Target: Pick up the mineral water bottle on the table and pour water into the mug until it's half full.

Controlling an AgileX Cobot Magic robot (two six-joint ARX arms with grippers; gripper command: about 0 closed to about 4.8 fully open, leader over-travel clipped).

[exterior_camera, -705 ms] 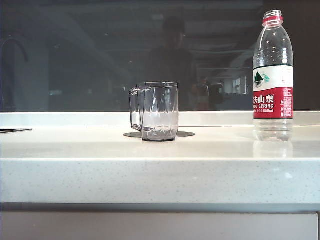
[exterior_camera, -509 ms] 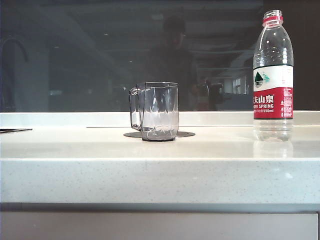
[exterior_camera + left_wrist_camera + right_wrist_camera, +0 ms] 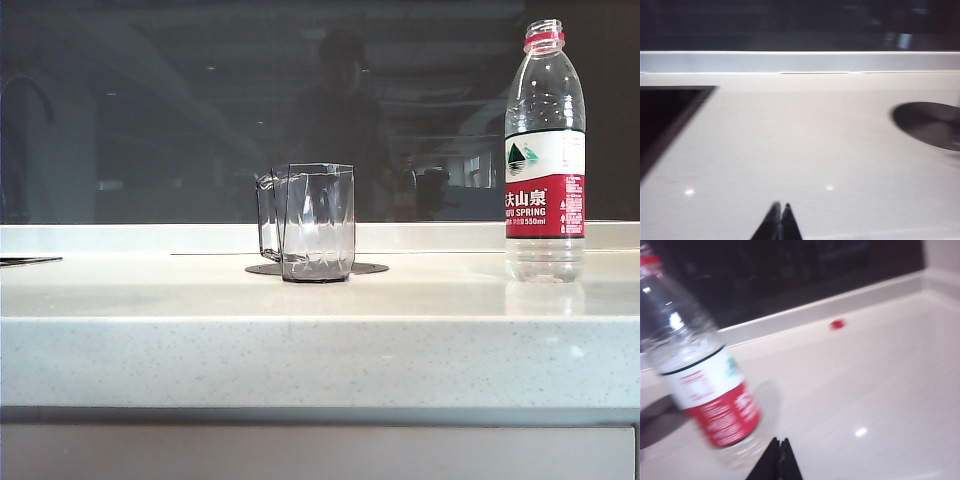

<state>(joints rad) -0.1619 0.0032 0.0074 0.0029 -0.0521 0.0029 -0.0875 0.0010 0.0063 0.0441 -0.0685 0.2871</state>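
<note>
Bottle (image 3: 545, 150) upright at right on table (image 3: 320, 350), cap off, ready for pouring; mug (image 3: 315, 222) mid-table on dark disc (image 3: 365, 268), well apart, empty by the look of it. Left gripper (image 3: 780, 220) pinched closed, holding nothing, held level above table height, well away from disc. Right gripper (image 3: 779, 457) likewise closed and empty, raised well short of bottle, presumably staged for pickup. Small red piece (image 3: 838, 324), maybe the cap, by back ledge.

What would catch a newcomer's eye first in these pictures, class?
The mineral water bottle stands uncapped at the right of the table, its red label vivid. The clear mug sits mid-table on a dark disc. A small red cap lies near the back edge; both grippers, left and right, have jaws shut.
</note>
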